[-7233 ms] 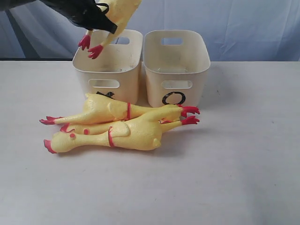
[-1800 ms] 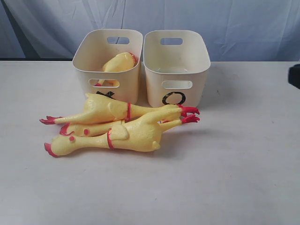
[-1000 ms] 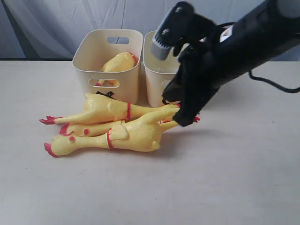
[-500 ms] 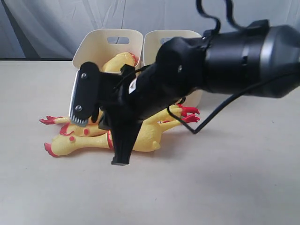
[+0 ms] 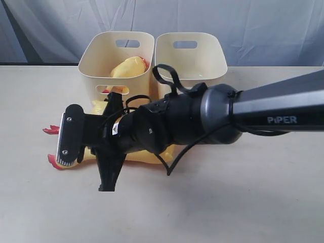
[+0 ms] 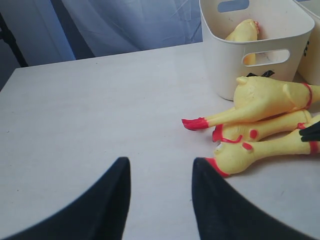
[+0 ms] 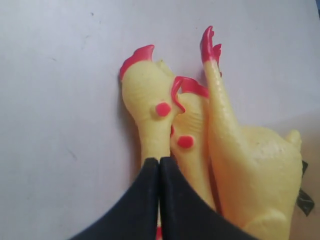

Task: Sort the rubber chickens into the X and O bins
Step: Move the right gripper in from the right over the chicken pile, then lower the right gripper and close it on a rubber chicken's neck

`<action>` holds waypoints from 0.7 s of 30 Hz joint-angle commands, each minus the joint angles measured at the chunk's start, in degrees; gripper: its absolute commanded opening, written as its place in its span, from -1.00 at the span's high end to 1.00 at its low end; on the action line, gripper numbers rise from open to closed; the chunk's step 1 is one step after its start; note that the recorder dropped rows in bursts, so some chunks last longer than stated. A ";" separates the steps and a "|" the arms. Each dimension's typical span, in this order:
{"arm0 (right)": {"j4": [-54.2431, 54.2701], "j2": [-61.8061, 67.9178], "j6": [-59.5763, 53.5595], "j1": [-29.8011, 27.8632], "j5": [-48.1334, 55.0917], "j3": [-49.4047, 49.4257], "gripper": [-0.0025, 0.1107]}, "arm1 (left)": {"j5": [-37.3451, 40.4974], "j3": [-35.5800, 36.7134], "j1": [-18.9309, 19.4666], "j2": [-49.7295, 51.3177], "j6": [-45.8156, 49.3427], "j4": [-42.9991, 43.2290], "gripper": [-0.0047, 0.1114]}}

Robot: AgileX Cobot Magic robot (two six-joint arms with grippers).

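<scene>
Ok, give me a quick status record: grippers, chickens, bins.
left gripper: open, empty, over bare table
right gripper: shut, nothing held, tips at the neck of the front chicken; contact unclear
chickens on table: three side by side, namely front chicken, middle chicken, back chicken
left bin (exterior view): one chicken inside
right bin: no chicken visible inside
bin marks: hidden by the right arm

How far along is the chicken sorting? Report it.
Done: one yellow rubber chicken lies in the left cream plastic bin. In hand: nothing; the right tool, shut, is over the three chickens on the white table. Left: those three; the other bin shows none.
</scene>
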 commanded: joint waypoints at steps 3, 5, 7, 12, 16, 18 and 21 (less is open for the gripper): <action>0.37 3.26 -0.10 0.22 -2.92 -3.03 0.40 | -0.68 0.48 -0.07 -0.34 -0.51 0.21 0.24; 1.45 4.06 -0.10 0.33 -3.22 -4.15 0.09 | -0.68 0.48 -0.07 -0.34 -0.51 0.21 0.24; 1.69 4.85 0.10 0.44 -4.29 -4.96 -0.05 | -0.68 0.48 -0.07 -0.34 -0.51 0.21 0.24; 1.69 7.32 0.10 1.00 -4.50 -7.65 -0.07 | -0.68 0.48 -0.07 -0.34 -0.54 0.21 0.24; 1.58 9.24 0.10 1.38 -4.08 -9.83 -0.07 | -0.68 0.48 -0.07 -0.34 -0.71 0.21 0.24; 1.58 10.10 0.10 1.39 -3.75 -10.50 -0.07 | -0.68 0.48 -0.07 -0.34 -0.71 0.21 0.24; 1.36 11.15 0.10 1.39 -2.85 -10.90 -0.07 | -0.68 0.48 -0.07 -0.34 -0.71 0.21 0.24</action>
